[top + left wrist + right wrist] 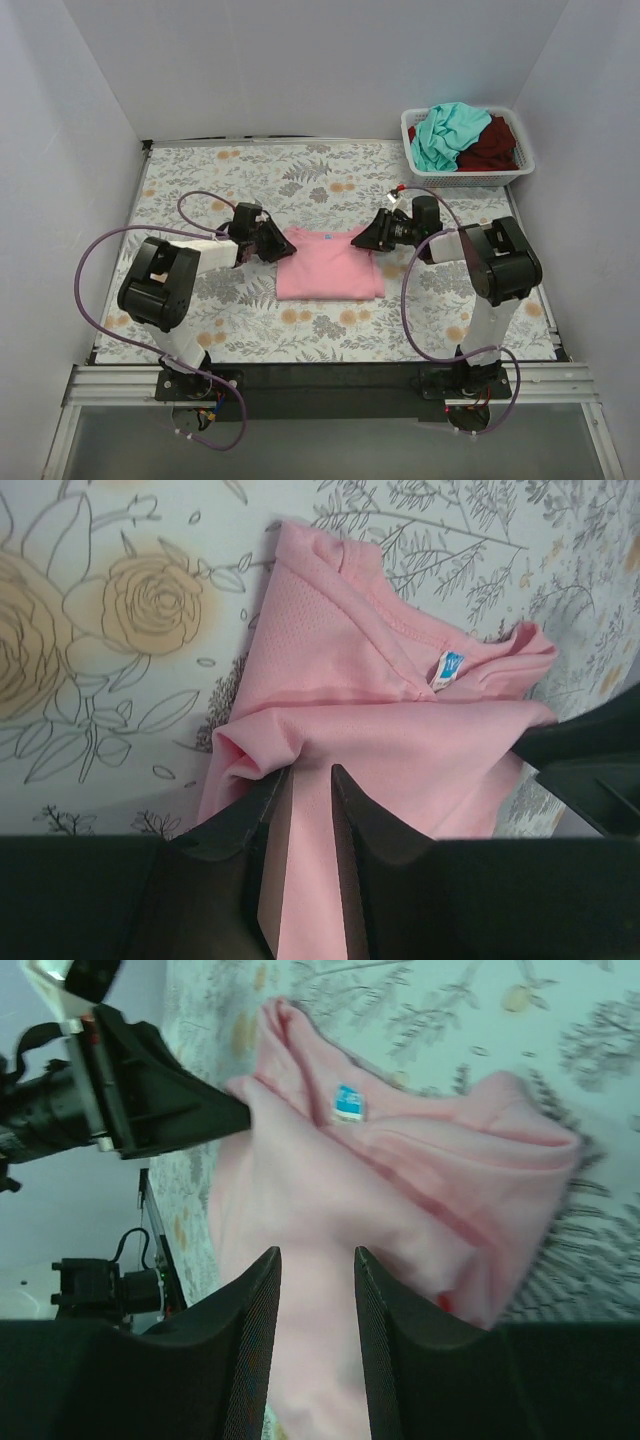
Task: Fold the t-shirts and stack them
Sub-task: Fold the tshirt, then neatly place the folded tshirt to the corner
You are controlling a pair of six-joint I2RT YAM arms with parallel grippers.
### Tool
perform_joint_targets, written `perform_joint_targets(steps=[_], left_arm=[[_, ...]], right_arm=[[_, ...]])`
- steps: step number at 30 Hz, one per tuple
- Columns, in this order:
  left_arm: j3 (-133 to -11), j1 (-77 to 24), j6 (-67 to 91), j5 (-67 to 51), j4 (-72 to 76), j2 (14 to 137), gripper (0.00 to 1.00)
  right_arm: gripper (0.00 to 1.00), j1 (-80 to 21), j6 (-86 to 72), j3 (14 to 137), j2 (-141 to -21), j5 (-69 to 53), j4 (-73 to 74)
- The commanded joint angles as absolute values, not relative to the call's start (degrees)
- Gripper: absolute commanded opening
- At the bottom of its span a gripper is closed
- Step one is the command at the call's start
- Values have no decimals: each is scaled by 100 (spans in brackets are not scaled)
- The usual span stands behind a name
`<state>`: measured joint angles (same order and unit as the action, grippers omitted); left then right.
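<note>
Pink tee (330, 265) lies folded between two low, inward-reaching arms seen from above, with teal tee (445, 135) and red tee (497, 145) in the basket (460, 181) beyond it; the left wrist shows the left gripper (310, 805) parted over the pink tee; the right wrist shows the right gripper (318, 1290) parted over it too.
</note>
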<state>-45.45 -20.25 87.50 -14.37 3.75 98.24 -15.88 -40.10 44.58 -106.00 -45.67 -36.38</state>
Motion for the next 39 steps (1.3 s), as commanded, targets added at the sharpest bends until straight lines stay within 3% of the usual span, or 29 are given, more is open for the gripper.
perform_joint_targets(steps=[1,8,11,14,15,19,33,36,38,39], left_arm=[[-4755,-1942,8631,-1380,510,9940,21],[-4947,-1942,8281,-897,35,9064,25],[-5132,-1951,8060,-642,-456,8510,31],[-5396,-1942,7665,-274,-869,8018,39],[-5475,-1942,7438,-72,-1062,7781,46],[-5502,-1942,6832,578,-1361,7253,60],[-4790,-1942,6539,1160,-1441,6864,60],[-4790,-1942,6539,1195,-1441,6855,60],[-4790,-1942,6539,1186,-1441,6838,60],[-4781,-1942,6530,1195,-1450,6838,60]], right_arm=[[42,-1363,-3920,4667,-11222,-4403,-3665],[42,-1143,-3604,4632,-10619,-4491,-3376],[43,-1143,-3148,4711,-10065,-4229,-2534],[45,-1186,-2412,4964,-9616,-3527,-963],[47,-1256,-2226,5157,-9459,-2994,-131],[52,-1528,-1749,5317,-9194,-2041,1174],[56,-2592,-1828,5792,-9852,-1451,1801],[51,-2689,-1784,5897,-10002,-1205,1951],[37,-2689,-1706,5897,-10107,-1099,2091],[23,-2681,-1644,5906,-10134,-933,2127]])
